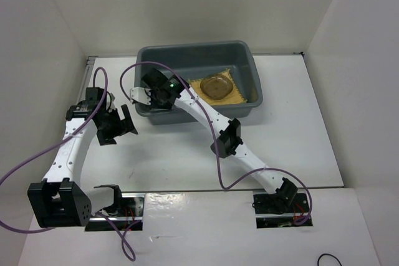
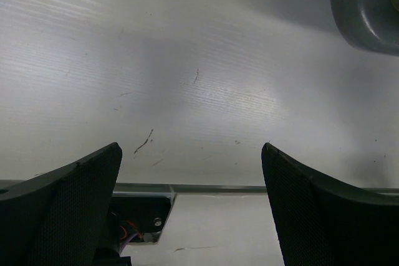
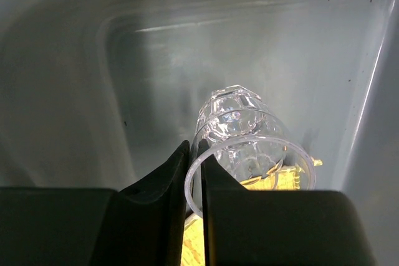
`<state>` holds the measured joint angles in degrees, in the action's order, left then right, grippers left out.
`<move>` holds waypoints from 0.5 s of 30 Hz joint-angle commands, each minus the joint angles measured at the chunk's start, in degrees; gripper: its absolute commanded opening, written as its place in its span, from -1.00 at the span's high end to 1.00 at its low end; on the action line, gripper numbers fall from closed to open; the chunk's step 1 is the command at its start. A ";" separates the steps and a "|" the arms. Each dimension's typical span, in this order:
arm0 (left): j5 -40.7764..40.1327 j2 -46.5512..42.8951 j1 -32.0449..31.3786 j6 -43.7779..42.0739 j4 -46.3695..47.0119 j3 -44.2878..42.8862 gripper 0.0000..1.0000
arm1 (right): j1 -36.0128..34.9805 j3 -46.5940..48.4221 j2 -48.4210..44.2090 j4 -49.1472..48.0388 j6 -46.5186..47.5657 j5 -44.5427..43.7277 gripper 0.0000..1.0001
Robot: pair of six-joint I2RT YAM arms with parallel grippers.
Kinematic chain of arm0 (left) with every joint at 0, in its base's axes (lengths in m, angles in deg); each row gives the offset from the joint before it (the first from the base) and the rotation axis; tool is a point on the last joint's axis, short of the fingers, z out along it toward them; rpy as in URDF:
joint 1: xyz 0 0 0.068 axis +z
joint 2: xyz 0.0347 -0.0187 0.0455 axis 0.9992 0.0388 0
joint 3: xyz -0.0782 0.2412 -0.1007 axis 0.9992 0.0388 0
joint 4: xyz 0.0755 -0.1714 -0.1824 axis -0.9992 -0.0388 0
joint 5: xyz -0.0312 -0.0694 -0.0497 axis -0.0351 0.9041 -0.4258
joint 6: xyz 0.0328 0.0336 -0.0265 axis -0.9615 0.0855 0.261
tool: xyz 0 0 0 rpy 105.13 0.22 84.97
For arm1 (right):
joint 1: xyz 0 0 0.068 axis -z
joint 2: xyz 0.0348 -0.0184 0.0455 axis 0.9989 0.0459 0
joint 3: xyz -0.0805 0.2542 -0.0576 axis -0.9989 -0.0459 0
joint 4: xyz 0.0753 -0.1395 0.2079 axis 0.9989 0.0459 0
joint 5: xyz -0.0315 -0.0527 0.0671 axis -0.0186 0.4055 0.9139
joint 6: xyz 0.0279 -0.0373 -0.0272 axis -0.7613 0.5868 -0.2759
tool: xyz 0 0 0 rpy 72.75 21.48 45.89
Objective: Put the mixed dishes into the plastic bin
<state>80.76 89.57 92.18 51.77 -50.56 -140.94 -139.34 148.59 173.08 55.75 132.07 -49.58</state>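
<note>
Glass cup (image 3: 240, 130) in bin (image 3: 68, 79), rim between right jaws (unseen overhead); left jaws apart.

Grey bin (image 1: 193, 60) holds yellow mat (image 1: 239, 93), 1 smoky saucer (image 1: 216, 85) atop; clear cup (image 3: 243, 135) inside, rim pinched.

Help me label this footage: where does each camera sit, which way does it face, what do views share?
Top external: above and behind the robot, looking down at the table; left arm, right arm, plastic bin, mat show.
Left wrist: on left arm, facing table; open left fingers below.
Right wrist: on right arm, facing into bin; right fingers pinch a glass cup's rim.
Shared: bin and mat, top and right wrist.
</note>
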 commanded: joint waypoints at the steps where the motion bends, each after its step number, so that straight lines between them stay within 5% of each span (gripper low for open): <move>1: 0.64 0.17 0.34 0.10 0.18 -0.08 -0.98 | -0.15 1.81 1.50 -2.72 0.78 0.90 0.70; 15: 0.64 0.70 0.34 0.10 0.18 -0.08 -0.98 | -0.15 1.81 -0.35 -2.73 1.84 -0.68 0.49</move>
<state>80.78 89.88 92.20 51.77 -50.56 -140.94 -139.34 148.61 173.37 54.66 133.30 -49.62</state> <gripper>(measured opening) 0.990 0.252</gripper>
